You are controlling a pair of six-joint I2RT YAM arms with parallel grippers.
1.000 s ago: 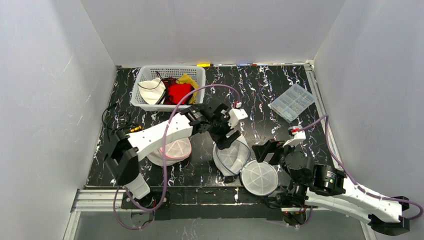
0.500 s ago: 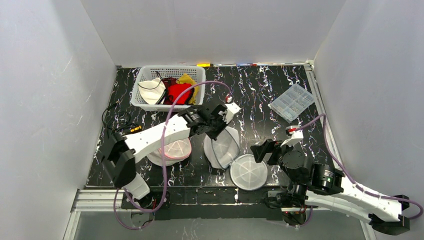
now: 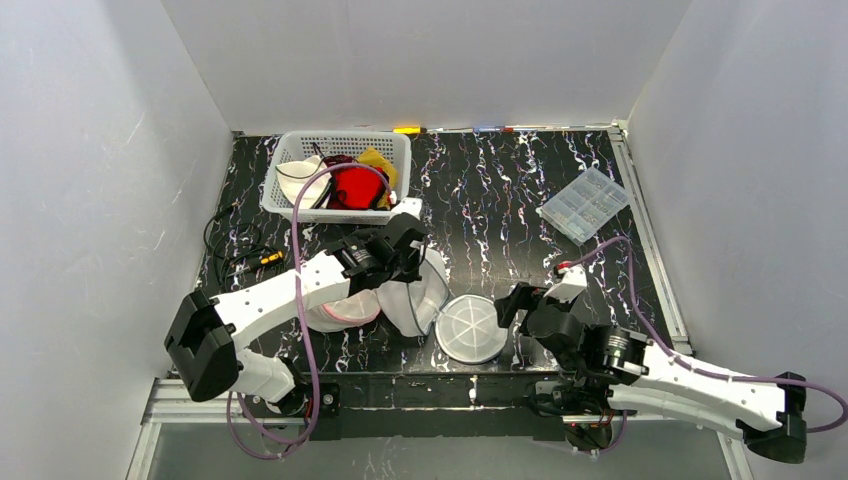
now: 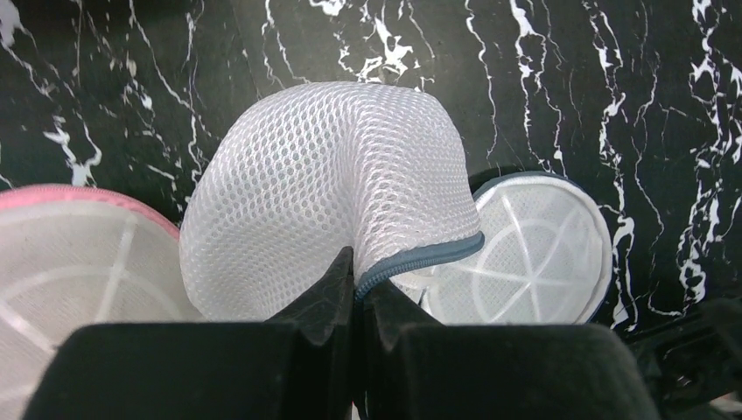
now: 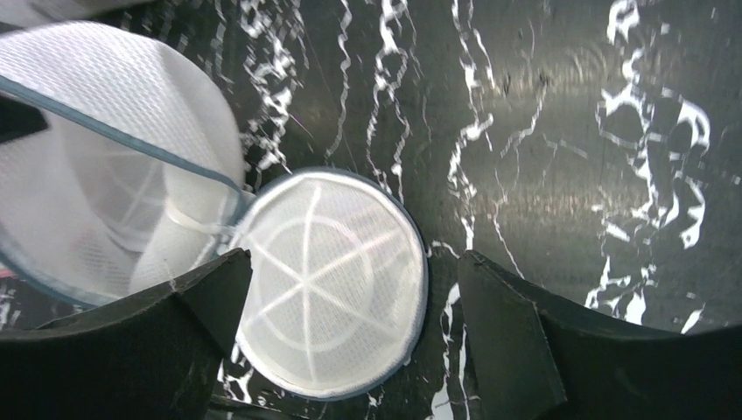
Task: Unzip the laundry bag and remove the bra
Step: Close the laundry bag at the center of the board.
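The laundry bag is white mesh with a blue zipper rim, and it lies open in two round halves. My left gripper (image 3: 417, 274) (image 4: 357, 284) is shut on the zipper edge of one half (image 3: 412, 298) (image 4: 332, 166) and holds it up, bulging. The other half (image 3: 470, 328) (image 5: 328, 280) lies flat on the black marbled table. My right gripper (image 3: 506, 316) (image 5: 353, 262) is open above and just right of that flat half. No bra shows inside the bag.
A second mesh bag with a pink rim (image 3: 345, 308) (image 4: 52, 254) lies just left of the held one. At the back left, a white basket (image 3: 402, 150) holds white, red and yellow garments. A clear compartment box (image 3: 585, 203) sits at the right, and cables (image 3: 235, 250) at the left.
My left gripper has shut on the bag's rim and pulled the bag left and slightly back, beside the pink-rimmed one. The right arm has come down just right of the flat half.
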